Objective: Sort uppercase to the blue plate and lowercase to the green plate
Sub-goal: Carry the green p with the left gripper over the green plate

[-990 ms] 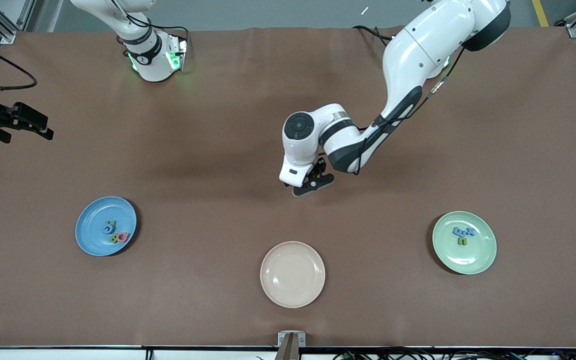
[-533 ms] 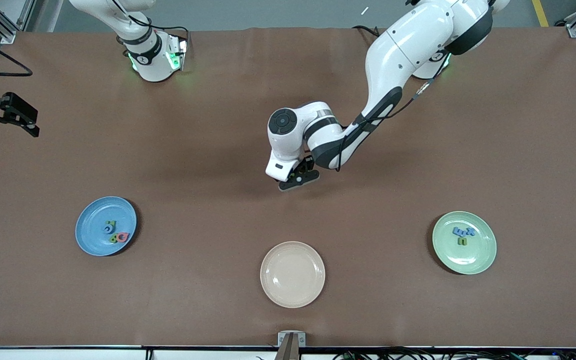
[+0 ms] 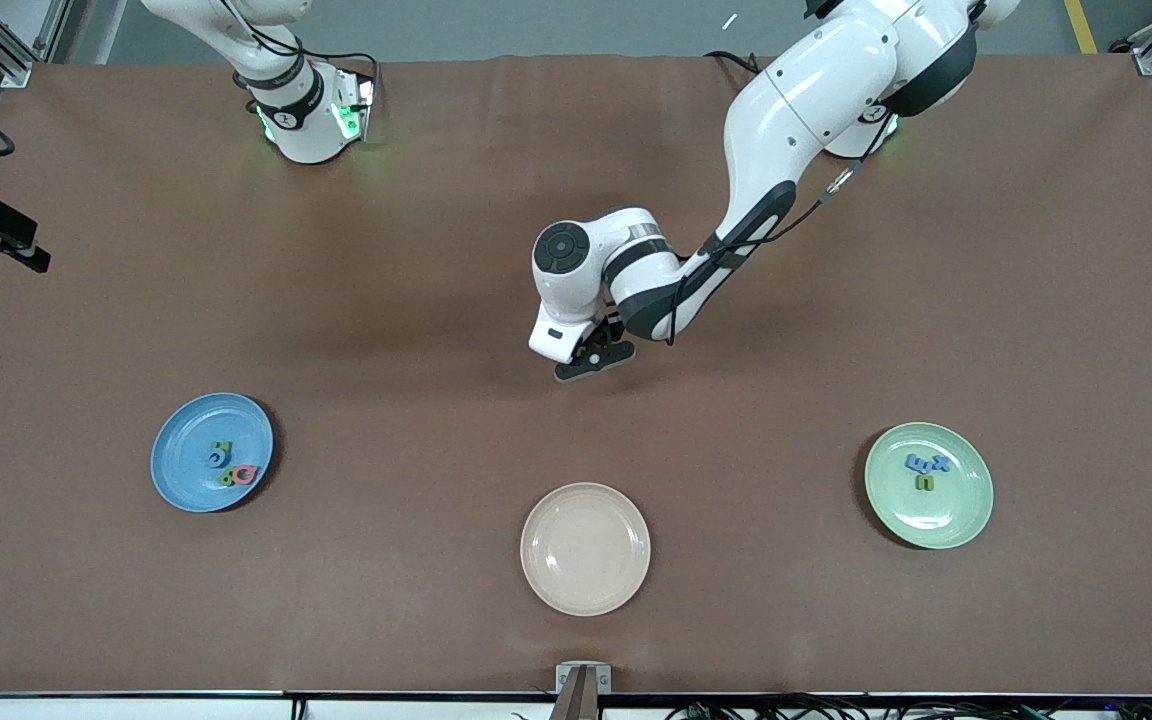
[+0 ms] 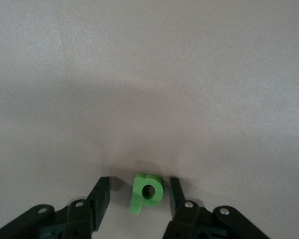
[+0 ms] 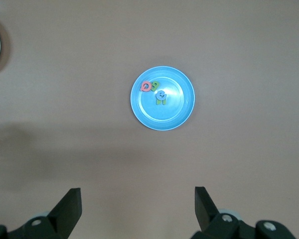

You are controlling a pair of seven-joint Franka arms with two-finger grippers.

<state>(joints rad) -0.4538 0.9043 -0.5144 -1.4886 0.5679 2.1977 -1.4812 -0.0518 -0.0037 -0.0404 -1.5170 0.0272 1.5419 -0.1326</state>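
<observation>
Tabletop: left gripper [image 4: 139, 196] jaws flanking green "p" [image 4: 146, 192]

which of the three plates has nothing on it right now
The cream plate, nearest the front camera. The blue plate and the green plate each carry foam letters; the cream one is bare.
</observation>
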